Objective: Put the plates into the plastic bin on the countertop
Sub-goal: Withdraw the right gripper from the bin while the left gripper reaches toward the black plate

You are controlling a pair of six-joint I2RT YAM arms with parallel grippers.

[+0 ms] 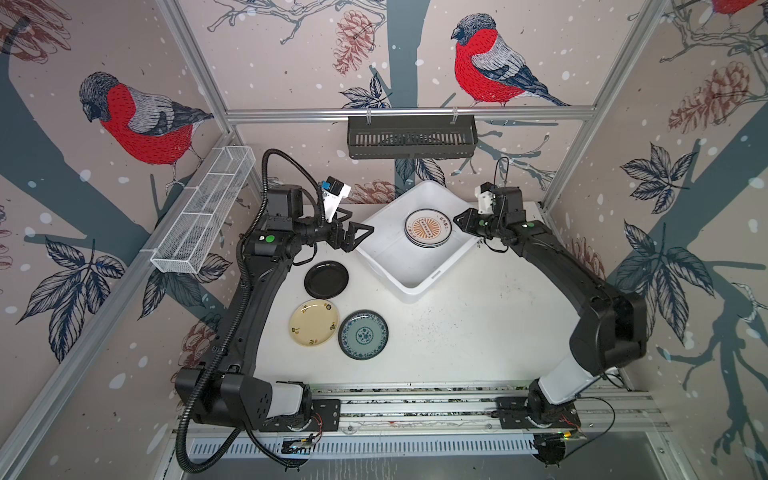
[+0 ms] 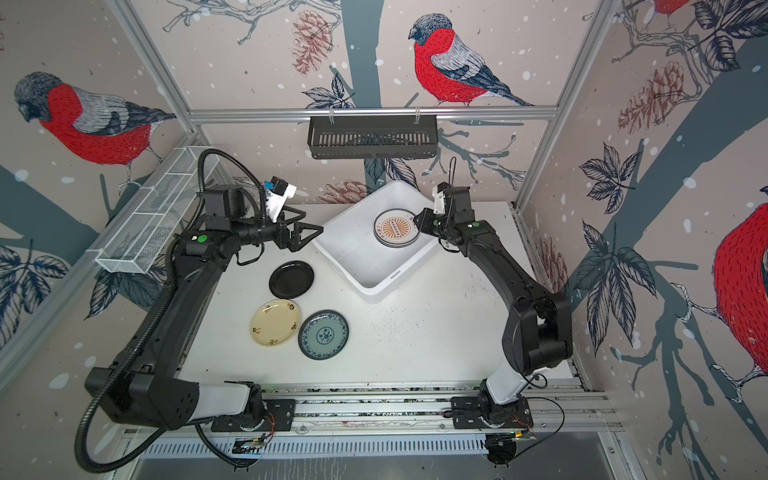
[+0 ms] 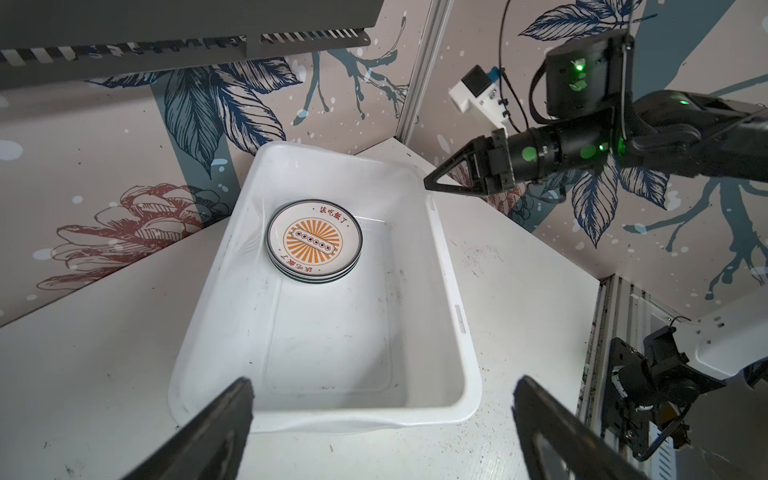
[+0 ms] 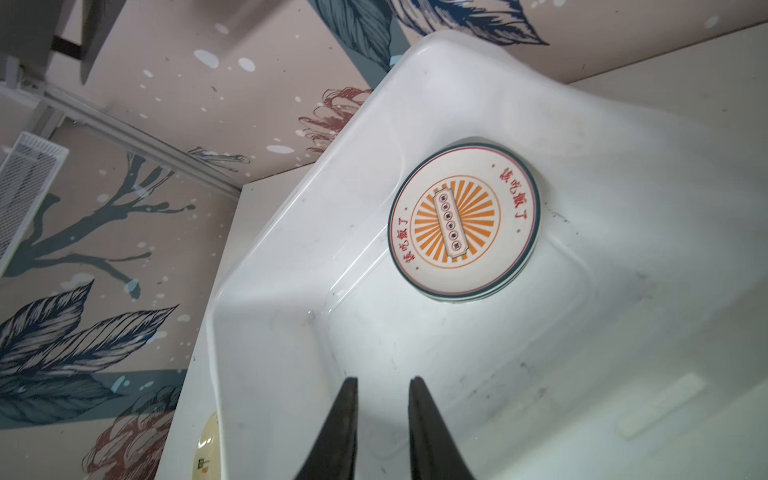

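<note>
The white plastic bin (image 1: 415, 290) (image 2: 376, 291) sits askew at the back of the countertop (image 1: 478, 324). Inside it lies a stack of plates, the orange-sunburst one on top (image 1: 428, 227) (image 2: 392, 227) (image 3: 313, 241) (image 4: 463, 222). Left of the bin, three plates rest flat on the countertop: black (image 1: 326, 279) (image 2: 291, 279), cream-yellow (image 1: 313, 323) (image 2: 275, 322) and teal with a blue rim (image 1: 363, 334) (image 2: 323, 334). My left gripper (image 1: 359, 222) (image 3: 382, 380) hovers wide open and empty by the bin's left edge. My right gripper (image 1: 456, 218) (image 4: 383, 380) hangs over the bin's right side, jaws narrowly apart, holding nothing.
A black slotted rack (image 1: 411, 141) hangs on the back rail above the bin. A white wire-mesh basket (image 1: 203, 216) runs along the left wall. Both arm bases sit on the aluminium rail (image 1: 415, 409) at the front edge. Patterned walls close in three sides.
</note>
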